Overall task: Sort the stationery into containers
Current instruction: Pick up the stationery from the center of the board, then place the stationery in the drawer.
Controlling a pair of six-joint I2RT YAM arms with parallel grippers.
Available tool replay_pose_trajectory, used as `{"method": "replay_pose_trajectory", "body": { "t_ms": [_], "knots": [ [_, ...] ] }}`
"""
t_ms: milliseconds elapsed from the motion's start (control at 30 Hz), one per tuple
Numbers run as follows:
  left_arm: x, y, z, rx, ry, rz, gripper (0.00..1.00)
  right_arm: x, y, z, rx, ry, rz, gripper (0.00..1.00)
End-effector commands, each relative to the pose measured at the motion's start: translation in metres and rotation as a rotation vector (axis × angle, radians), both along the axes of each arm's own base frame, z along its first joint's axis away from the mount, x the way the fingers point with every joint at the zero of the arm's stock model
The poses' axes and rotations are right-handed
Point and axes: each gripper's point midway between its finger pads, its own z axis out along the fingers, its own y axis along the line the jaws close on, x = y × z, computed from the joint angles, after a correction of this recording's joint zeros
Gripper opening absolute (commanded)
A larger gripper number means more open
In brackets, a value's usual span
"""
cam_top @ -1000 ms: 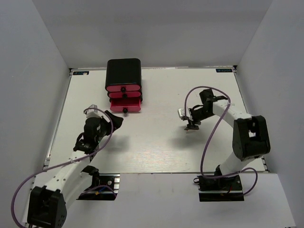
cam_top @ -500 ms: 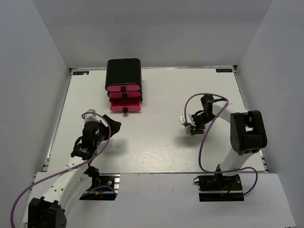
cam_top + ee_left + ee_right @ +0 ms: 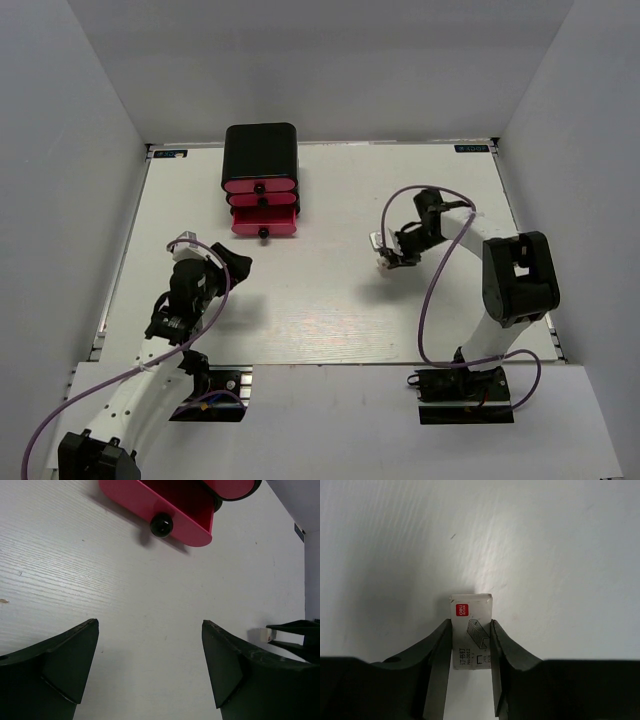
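Observation:
The container is a black rounded box [image 3: 260,158] with three pink-fronted drawers at the back left. Its bottom drawer [image 3: 264,222] is pulled out, and it also shows in the left wrist view [image 3: 175,515] with its black knob [image 3: 161,525]. My right gripper [image 3: 390,258] is shut on a small white box of staples [image 3: 471,630] with a red logo, held low over the table right of centre. The staple box shows small in the left wrist view [image 3: 260,635]. My left gripper [image 3: 238,265] is open and empty in front of the drawers [image 3: 150,665]. No pens or markers are in view.
The white table [image 3: 330,300] is walled on three sides by grey panels. The right arm's purple cable [image 3: 432,300] loops over the table's right part. The left arm's base and cable lie at the near left edge.
My right gripper has come down a little and closed on the staple box. My left arm has drawn back a little toward the near edge, its gripper still open.

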Motion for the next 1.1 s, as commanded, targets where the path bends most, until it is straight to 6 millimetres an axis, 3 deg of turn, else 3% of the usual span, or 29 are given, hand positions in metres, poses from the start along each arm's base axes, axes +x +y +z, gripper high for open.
{"method": "replay_pose_trajectory", "body": {
  "t_ms": [0, 67, 133, 200, 233, 267, 300, 400, 433, 467, 500, 600, 733, 1067],
  "knots": [
    [0.0, 0.002, 0.005, 0.007, -0.011, 0.009, 0.94, 0.02, 0.065, 0.048, 0.182, -0.083, 0.067, 0.11],
    [0.001, 0.002, 0.003, 0.009, -0.002, 0.009, 0.94, 0.027, 0.091, 0.06, 0.217, -0.082, 0.053, 0.11],
    [0.001, 0.002, 0.003, 0.009, -0.002, 0.009, 0.94, 0.046, 0.124, 0.077, 0.268, -0.11, -0.016, 0.1],
    [0.001, 0.003, 0.003, 0.013, -0.003, 0.017, 0.94, 0.059, 0.169, 0.095, 0.331, -0.11, -0.052, 0.1],
    [0.0, 0.003, 0.004, 0.004, -0.003, 0.021, 0.94, 0.06, 0.18, 0.1, 0.343, -0.102, -0.058, 0.08],
    [0.0, 0.003, 0.007, 0.001, -0.016, 0.021, 0.94, 0.074, 0.193, 0.1, 0.359, -0.113, -0.074, 0.08],
    [-0.002, 0.004, 0.005, 0.003, -0.006, 0.021, 0.94, 0.074, 0.214, 0.116, 0.403, -0.08, -0.105, 0.06],
    [-0.004, 0.006, 0.007, -0.002, -0.012, 0.035, 0.94, 0.094, 0.251, 0.135, 0.477, -0.116, -0.144, 0.06],
    [-0.005, 0.008, 0.009, -0.008, -0.017, 0.047, 0.94, 0.102, 0.254, 0.126, 0.458, -0.11, -0.193, 0.06],
    [-0.006, 0.008, 0.007, -0.009, -0.019, 0.047, 0.94, 0.112, 0.265, 0.133, 0.475, -0.129, -0.193, 0.06],
    [-0.006, 0.008, 0.007, -0.009, -0.019, 0.047, 0.94, 0.114, 0.271, 0.125, 0.468, -0.123, -0.196, 0.06],
    [-0.006, 0.008, 0.007, -0.017, -0.017, 0.051, 0.94, 0.12, 0.286, 0.13, 0.494, -0.169, -0.191, 0.06],
    [-0.006, 0.008, 0.007, -0.017, -0.017, 0.051, 0.95, 0.112, 0.3, 0.121, 0.49, -0.202, -0.161, 0.08],
    [-0.007, 0.006, 0.003, -0.016, 0.002, 0.042, 0.99, 0.122, 0.322, 0.1, 0.481, -0.261, -0.198, 0.12]
  ]
}}
